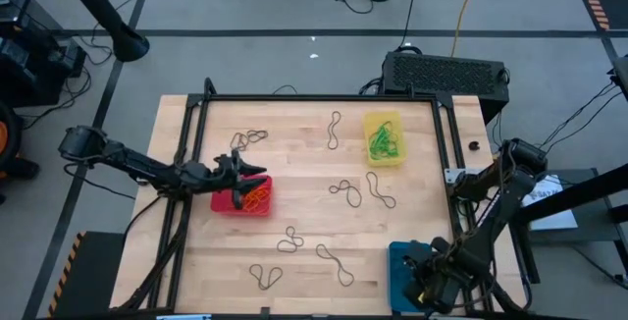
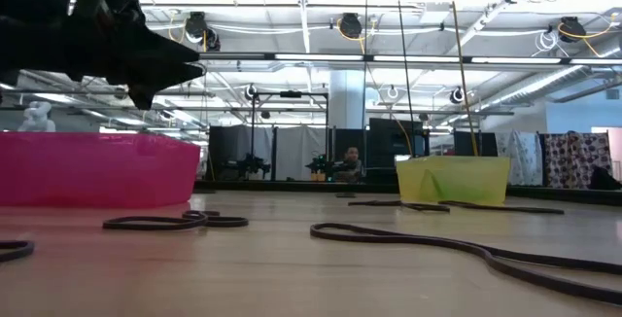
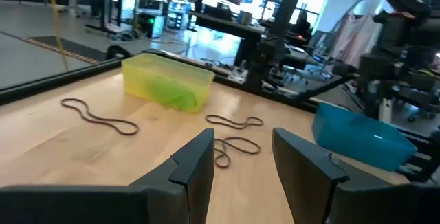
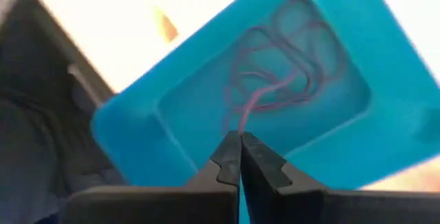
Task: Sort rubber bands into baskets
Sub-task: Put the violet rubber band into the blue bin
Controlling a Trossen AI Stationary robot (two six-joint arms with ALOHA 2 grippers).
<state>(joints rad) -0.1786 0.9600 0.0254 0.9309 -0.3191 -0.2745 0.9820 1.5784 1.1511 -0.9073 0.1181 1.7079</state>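
We see the left gripper [image 1: 253, 171] hanging with jaws spread and empty over the shallow red plastic basket [image 1: 228, 203], left of centre in the overhead frame, orange-red rubber bands [image 1: 257, 196] heaped inside. At lower right, the right gripper [image 4: 240, 154], jaws clenched on a dark rubber band [image 4: 258, 100], hovers above the blue plastic basket [image 4: 385, 93]. The yellow plastic basket [image 1: 384, 158], upper right, holds green bands [image 1: 383, 141]. Dark loose bands [image 1: 345, 190] lie scattered across the wooden table [image 1: 294, 133].

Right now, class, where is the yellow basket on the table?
In the high view the yellow basket sits at the table's far edge, right of centre, with green rubber bands inside and a dark rubber band lying to its left.
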